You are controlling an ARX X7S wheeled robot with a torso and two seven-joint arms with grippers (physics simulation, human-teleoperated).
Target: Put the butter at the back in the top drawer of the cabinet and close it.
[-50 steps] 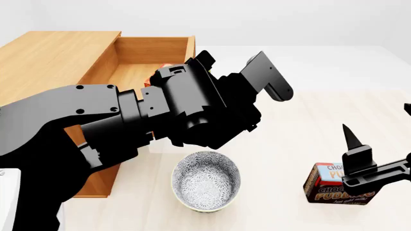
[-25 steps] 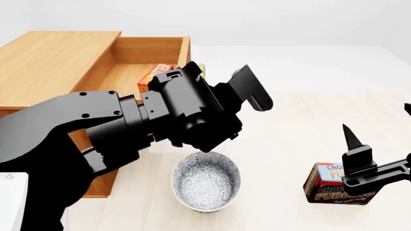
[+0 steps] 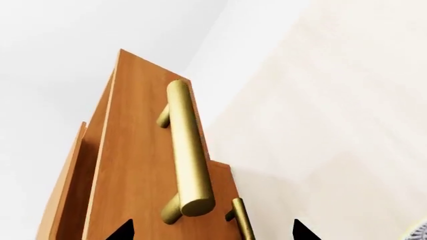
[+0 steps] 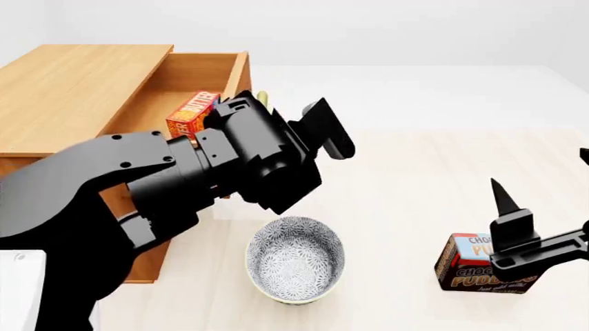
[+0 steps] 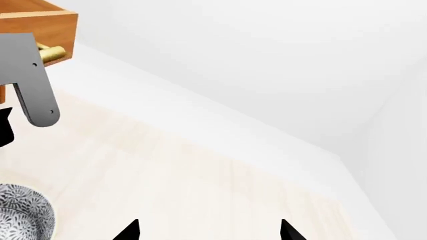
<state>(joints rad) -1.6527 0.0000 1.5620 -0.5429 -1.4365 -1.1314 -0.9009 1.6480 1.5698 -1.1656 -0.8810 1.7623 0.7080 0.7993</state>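
Since a second ago the light-brown wooden top drawer (image 4: 204, 76) has slid further into the boxy wooden cabinet (image 4: 78, 86), its front panel closer to the cabinet body, and the left end effector (image 3: 210, 231) has travelled with it. The small orange-red butter carton (image 4: 189, 114) lies inside that drawer, partly hidden by the black arm; it looks light, stiff and smooth-sided, best taken across its narrow faces if it needed moving again. The drawer's brass bar handle (image 3: 187, 152) sits between the left fingertips, which are spread apart with nothing held. Nothing else shows in the drawer. On the pale counter (image 4: 414, 207) the patterned grey bowl (image 4: 294, 258) is empty. The right end effector (image 4: 504, 227) hovers spread near the brown chocolate pudding box (image 4: 483, 265), gripping nothing.
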